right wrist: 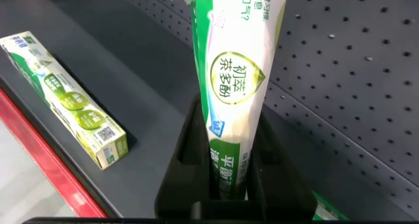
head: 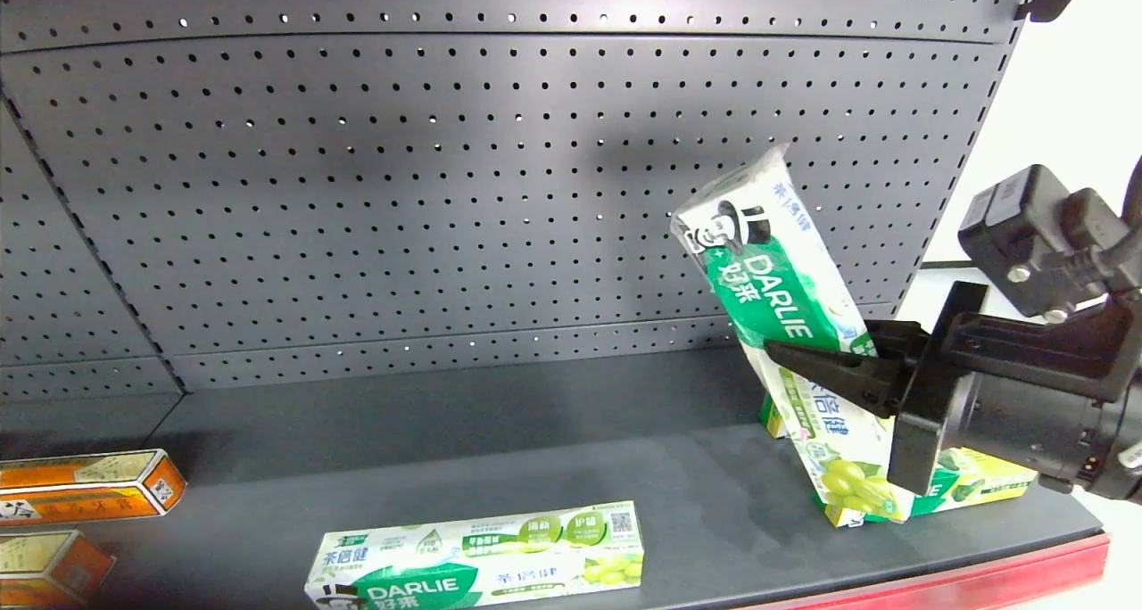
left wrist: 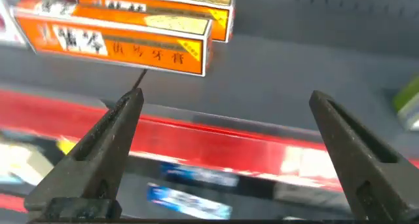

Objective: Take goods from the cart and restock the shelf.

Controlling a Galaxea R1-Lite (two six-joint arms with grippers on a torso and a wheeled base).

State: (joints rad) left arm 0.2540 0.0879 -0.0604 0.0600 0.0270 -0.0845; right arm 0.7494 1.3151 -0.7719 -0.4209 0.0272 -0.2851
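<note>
Right gripper at the right side of the head frame, nearest to the camera, clamped across the middle of a green-and-white toothpaste pack. In the right wrist view, same pack standing up from between the two black fingers. Nothing else held.

Long axis of the pack steeply tilted. Crimped upper end toward the upper middle of the frame, close before the pegboard back panel. Lower end toward the lower right, down by the shelf board, just in front of another green toothpaste box lying flat there. Cannot tell whether that lower end touches the board or the box.

Probably the placing step: pack over the shelf, not yet released. To lay it flat, would need to swing the upper end down toward the left of the frame, onto the bare board between the held pack and the flat toothpaste box in the lower middle. Room enough there, by judgement. Possible risk: lower end catching on the box behind it.

Left gripper spread wide and empty, before the red front edge of the shelf, near the orange boxes at the lower left. Well apart from the pack, so right arm clearly the one for this move.
</note>
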